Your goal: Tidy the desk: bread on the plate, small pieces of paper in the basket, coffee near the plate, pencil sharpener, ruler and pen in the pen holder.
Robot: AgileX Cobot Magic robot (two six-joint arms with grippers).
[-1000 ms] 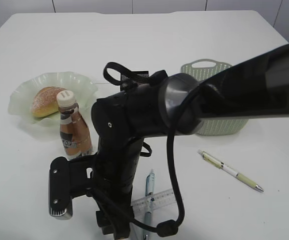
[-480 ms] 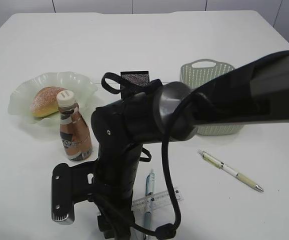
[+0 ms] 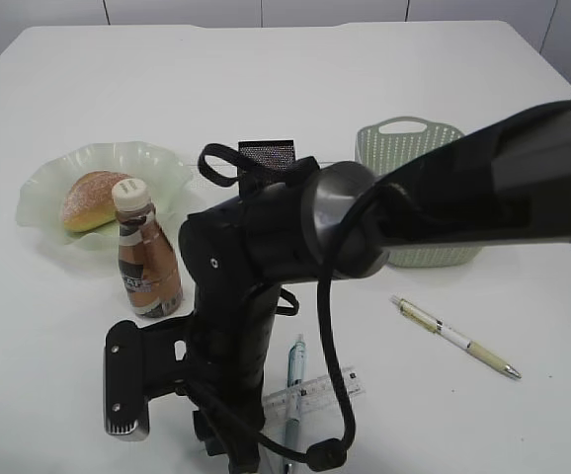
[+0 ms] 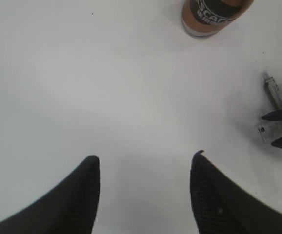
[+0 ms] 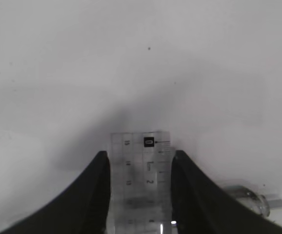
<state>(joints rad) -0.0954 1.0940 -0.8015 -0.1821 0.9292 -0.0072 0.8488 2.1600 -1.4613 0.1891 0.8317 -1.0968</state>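
1. In the exterior view the right end effector itself is just above the bottom edge, partly hidden under its own dark arm, which reaches across the middle to the near side of the desk [image 3: 295,89], so its jaws cannot be read here. The left end effector does not show in this view.
2. Same view, what looks done: the bread [image 3: 90,200] lies on the green plate [image 3: 157,163], and the coffee bottle [image 3: 145,259] stands just beside the plate.
3. Same view, what is left: the clear ruler [image 3: 315,393] lies flat on the desk with a blue pen [image 3: 293,380] crossing it, and a second pen [image 3: 455,338] lies well apart to the right. The black mesh pen holder [image 3: 266,153] is mostly behind the arm, near the pale basket [image 3: 419,138]. No paper scraps or pencil sharpener can be made out.
4. In the left wrist view the left end effector [image 4: 145,161] hovers wide apart over bare desk, holding nothing; the coffee bottle [image 4: 214,17] is at the top edge.
5. In the right wrist view the right end effector [image 5: 140,161] brackets the ruler [image 5: 141,180], jaws narrowed right against its two long edges; whether the grip is firm I cannot tell. My judgement: the ruler pickup is the step in hand, with the pens to follow.
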